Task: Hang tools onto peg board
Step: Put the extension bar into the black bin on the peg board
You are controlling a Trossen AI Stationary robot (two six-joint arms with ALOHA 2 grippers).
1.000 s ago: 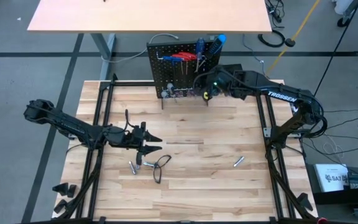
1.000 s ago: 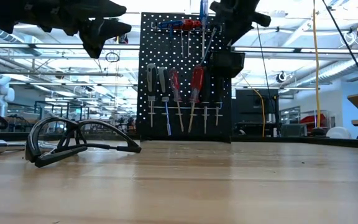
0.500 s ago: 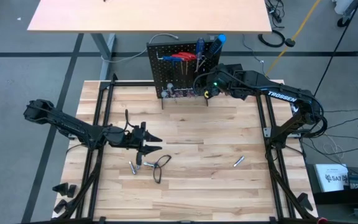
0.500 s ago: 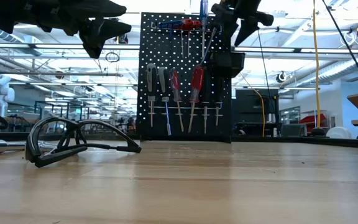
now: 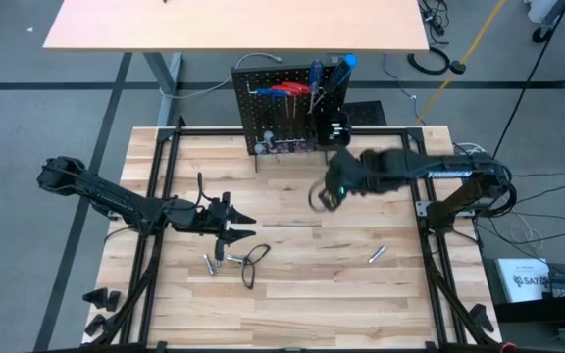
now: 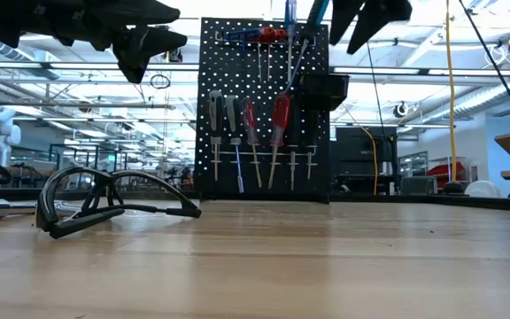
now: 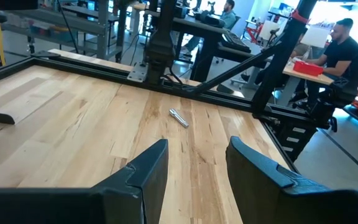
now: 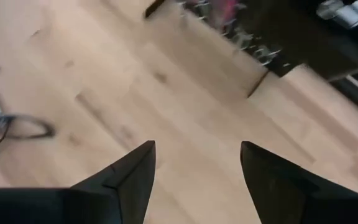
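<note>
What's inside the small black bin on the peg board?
The bin on the peg board shows only its dark outer wall in the low view; a blue handle sticks up near it from above. Contents are hidden.

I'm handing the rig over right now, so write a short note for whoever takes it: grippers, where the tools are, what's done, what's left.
Right gripper: open, empty, over the table in front of the peg board.
Left gripper: open, empty, hovering above the black-framed glasses and two small silver bits.
Done: several screwdrivers hang on the board, red-handled screwdrivers among them.
Left: those two bits and another silver bit lie on the table, still to hang.
</note>
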